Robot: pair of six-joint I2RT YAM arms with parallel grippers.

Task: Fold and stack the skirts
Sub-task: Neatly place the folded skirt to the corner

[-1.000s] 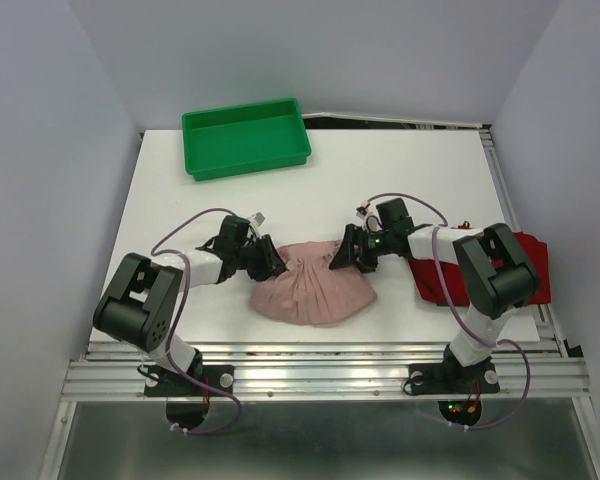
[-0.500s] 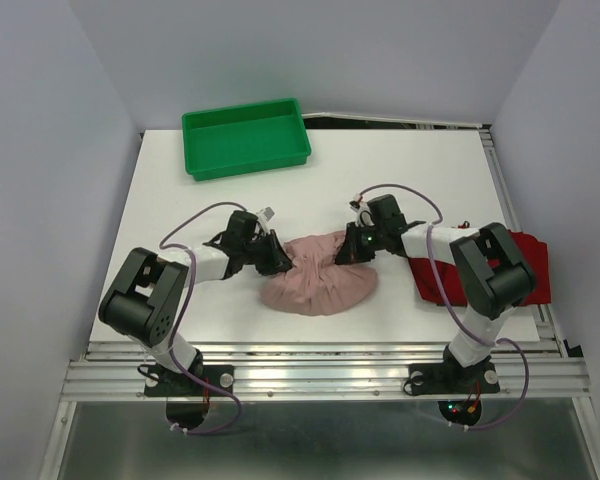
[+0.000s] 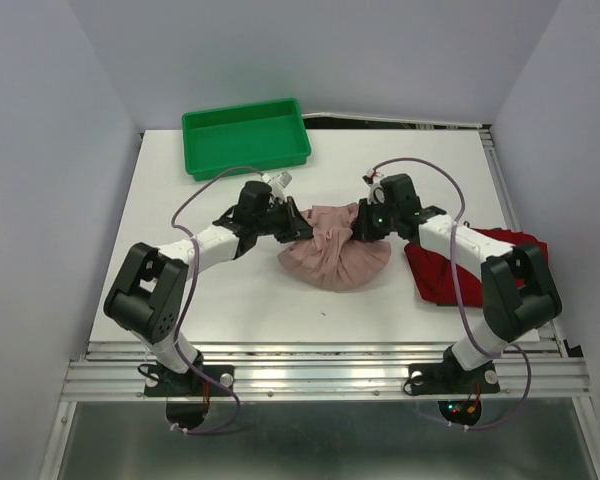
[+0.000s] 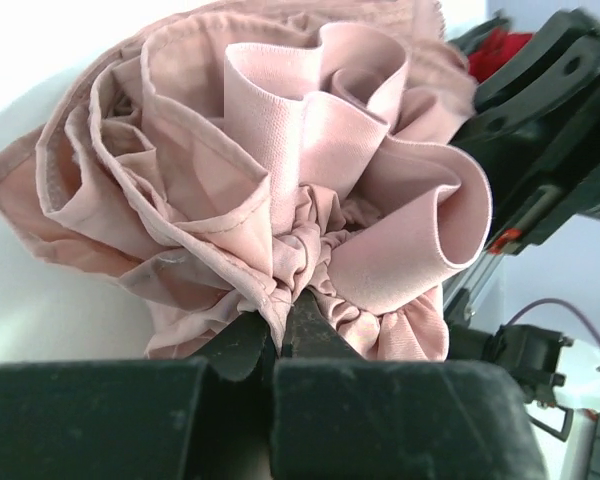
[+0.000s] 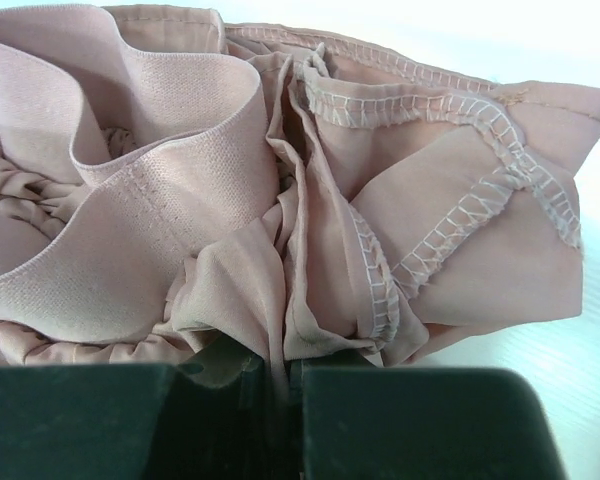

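The dusty pink skirt (image 3: pixel 336 253) lies bunched in the middle of the table, its far edge lifted between the two arms. My left gripper (image 3: pixel 298 226) is shut on the skirt's left end, where the pink skirt (image 4: pixel 310 200) curls in ruffled loops above the closed jaws. My right gripper (image 3: pixel 357 226) is shut on the right end; pink skirt (image 5: pixel 280 200) folds with a stitched hem rise from its jaws. The dark red skirt (image 3: pixel 458 268) lies folded flat at the right, partly under the right arm.
A green plastic tray (image 3: pixel 245 137) stands at the far left of the table. The white table (image 3: pixel 250 300) ends at a metal rail along the near edge. Grey walls close in on both sides.
Both grippers have shut on the pink skirt's ends and moved away from the near edge, drawing the cloth with them and bunching it.
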